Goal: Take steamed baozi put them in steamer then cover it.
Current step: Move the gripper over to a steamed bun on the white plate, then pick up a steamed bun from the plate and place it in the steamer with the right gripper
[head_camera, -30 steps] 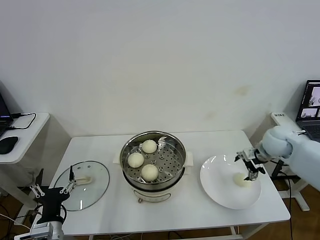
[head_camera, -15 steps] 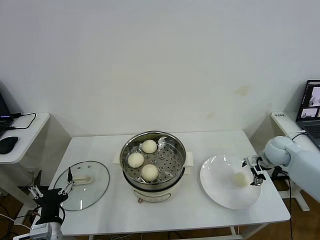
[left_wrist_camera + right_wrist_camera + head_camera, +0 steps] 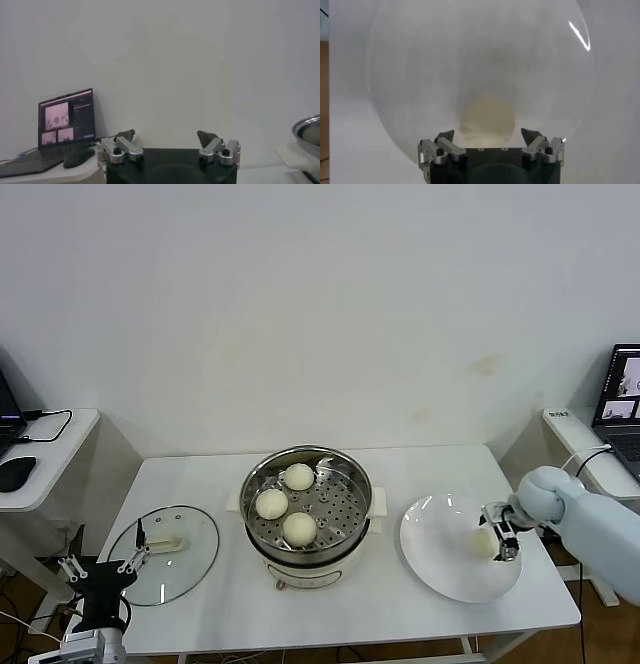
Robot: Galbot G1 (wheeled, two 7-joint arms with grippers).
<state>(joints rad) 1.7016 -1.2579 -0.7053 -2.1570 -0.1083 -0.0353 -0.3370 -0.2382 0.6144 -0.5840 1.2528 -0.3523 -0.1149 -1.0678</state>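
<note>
The last steamed baozi (image 3: 486, 118) sits right between my right gripper's (image 3: 499, 531) fingers, which stand spread on either side of it and do not visibly press the dough, so I count this claw as released, nothing grasped yet. In the right wrist view the bun fills the gap ahead of the palm, a pale cream dome, smooth and unmarked, soft-looking, resting on the white plate (image 3: 437, 562) towards the plate's lower edge. From the head camera the gripper comes in low from the table's right edge, over the plate's rim.

Moving outward, the steamer (image 3: 308, 505) stands mid-table, just left of the plate, its perforated tray holding three baozi (image 3: 285, 504) set in a loose triangle on the tray's left half, with bare tray on the right for one more. Further left, the glass cover (image 3: 165, 554) lies flat on the table, well apart from the pot, its cream handle up.

My left gripper (image 3: 97, 576) waits raised at the table's front-left corner, near the cover, jaws wide apart and holding nothing.

By my reckoning three of four buns are done. Left to do: close on this one gently, since it will likely dent if squeezed, carry it into the pot, then set the cover on
</note>
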